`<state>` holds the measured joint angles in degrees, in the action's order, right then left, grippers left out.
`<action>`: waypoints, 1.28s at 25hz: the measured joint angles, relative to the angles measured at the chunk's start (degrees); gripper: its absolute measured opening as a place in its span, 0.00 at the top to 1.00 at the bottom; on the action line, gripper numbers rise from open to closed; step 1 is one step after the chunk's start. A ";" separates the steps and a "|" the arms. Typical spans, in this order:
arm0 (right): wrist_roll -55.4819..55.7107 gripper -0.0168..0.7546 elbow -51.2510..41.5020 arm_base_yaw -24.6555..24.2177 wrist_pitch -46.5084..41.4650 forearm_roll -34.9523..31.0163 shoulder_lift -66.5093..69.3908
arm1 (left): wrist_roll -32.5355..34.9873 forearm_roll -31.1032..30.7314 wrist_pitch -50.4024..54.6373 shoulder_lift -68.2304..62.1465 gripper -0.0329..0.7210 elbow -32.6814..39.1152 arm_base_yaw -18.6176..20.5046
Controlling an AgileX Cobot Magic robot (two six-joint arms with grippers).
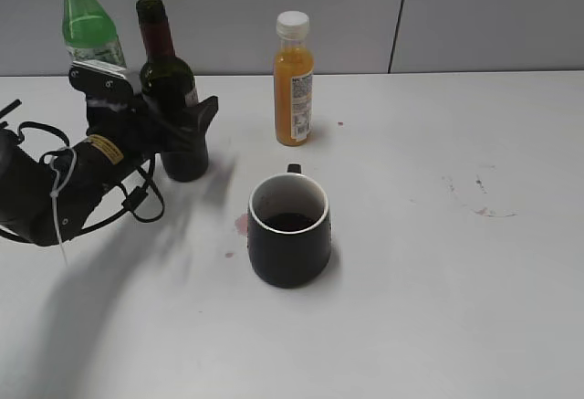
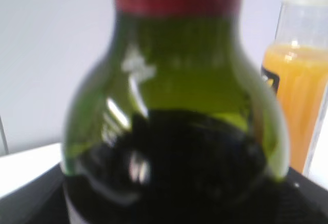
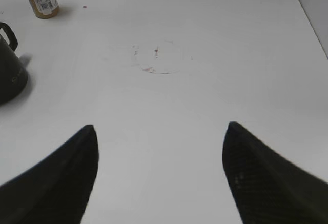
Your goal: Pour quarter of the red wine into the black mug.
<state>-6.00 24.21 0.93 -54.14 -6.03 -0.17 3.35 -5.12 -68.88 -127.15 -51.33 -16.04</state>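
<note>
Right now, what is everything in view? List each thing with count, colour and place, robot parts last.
red wine bottle: one, dark glass with red neck foil, upright at back left, between the left gripper's jaws.
green bottle: one, green plastic with tan cap, back left behind the wine.
orange juice bottle: one, orange with white cap, back centre.
black mug: one, black with white interior, centre, dark liquid inside.
stains: reddish spots left of the mug, faint marks at right.
table: one, white.
left gripper: one, black, around the wine bottle's body; grip unclear.
right gripper: one, black, open over bare table.
</note>
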 joint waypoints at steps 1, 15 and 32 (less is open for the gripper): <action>0.00 0.24 0.00 0.00 0.00 0.00 0.00 | 0.00 0.00 0.00 0.51 0.07 0.00 0.00; -0.03 0.24 0.00 0.00 0.06 0.00 0.00 | 0.00 0.77 8.88 24.63 0.08 1.84 0.11; -0.03 0.24 0.00 0.00 0.06 0.00 0.00 | 0.24 -1.67 78.91 59.90 0.17 2.16 0.11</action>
<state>-6.03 24.21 0.93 -54.08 -6.03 -0.17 3.59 -6.79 10.03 -67.25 -49.17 -15.93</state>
